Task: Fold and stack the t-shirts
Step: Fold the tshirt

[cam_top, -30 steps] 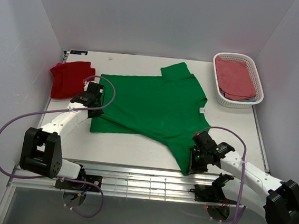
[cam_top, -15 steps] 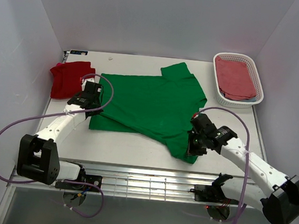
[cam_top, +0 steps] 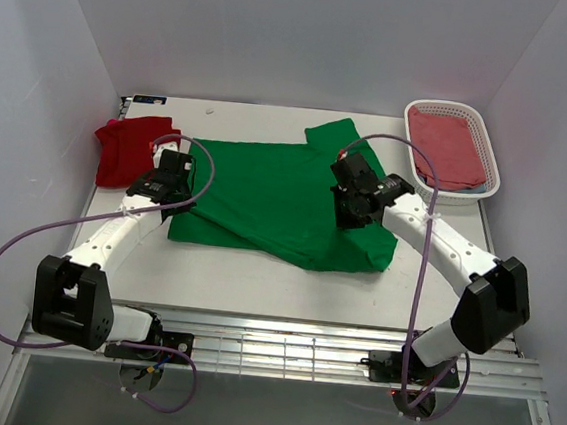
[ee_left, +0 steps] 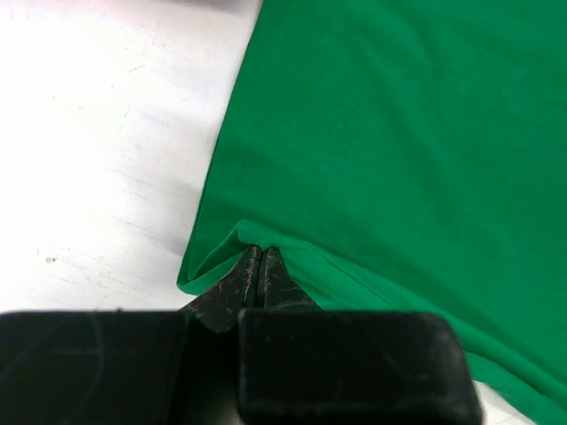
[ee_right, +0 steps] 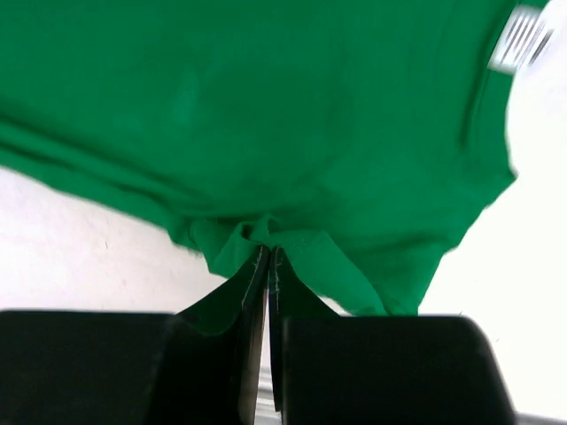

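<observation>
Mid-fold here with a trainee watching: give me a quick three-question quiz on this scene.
1. True or false: the right fingers are shut on the green t-shirt.
2. Fill in: the cloth in the white basket is ___.
3. Where is the red t-shirt? A) in the basket B) on the table's far-left corner C) on the green t-shirt
Key: 1 true; 2 pink; 3 B.

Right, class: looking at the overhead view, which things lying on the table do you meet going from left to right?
red t-shirt → green t-shirt → white basket
</observation>
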